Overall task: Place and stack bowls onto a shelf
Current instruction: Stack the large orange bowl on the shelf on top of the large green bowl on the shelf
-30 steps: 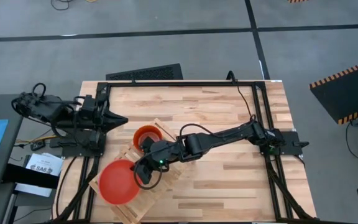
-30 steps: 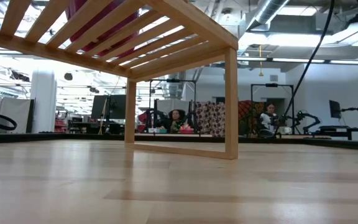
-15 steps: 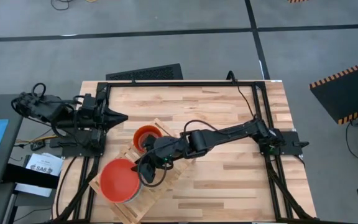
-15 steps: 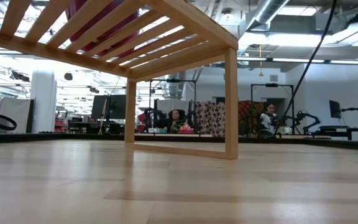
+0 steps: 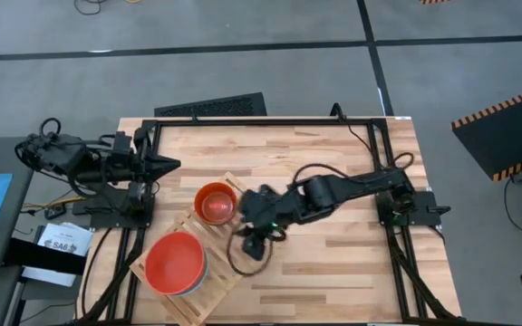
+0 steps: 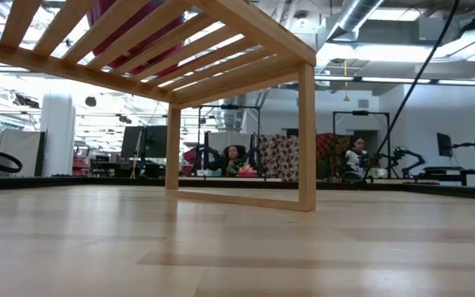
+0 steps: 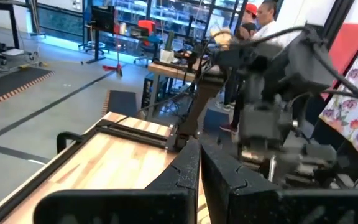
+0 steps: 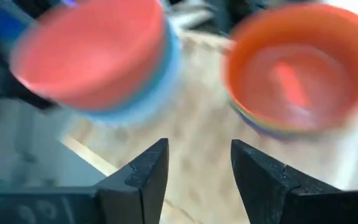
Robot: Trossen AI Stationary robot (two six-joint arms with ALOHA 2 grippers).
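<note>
A: Where do the bowls sit?

B: In the high view the wooden shelf lies slantwise in the lower left part of the tabletop. On its lower left end rests a large red bowl topping a stack with a pale blue rim under it. On the upper right end sits a smaller orange bowl, also on a stack.

A: And the right gripper?

B: Just right of the shelf, at centre frame, below and right of the orange bowl, holding nothing. Its wrist view shows the two dark fingers spread apart with bare wood between them, the red bowl at upper left and the orange bowl at upper right, coloured rims beneath it.

A: The left gripper?

B: It waits at the table's left edge, above the shelf. In its wrist view the fingers stand pressed together, empty.

A: The low view?

B: The shelf from beneath, filling the upper left, one leg right of centre. People sit far behind.
</note>
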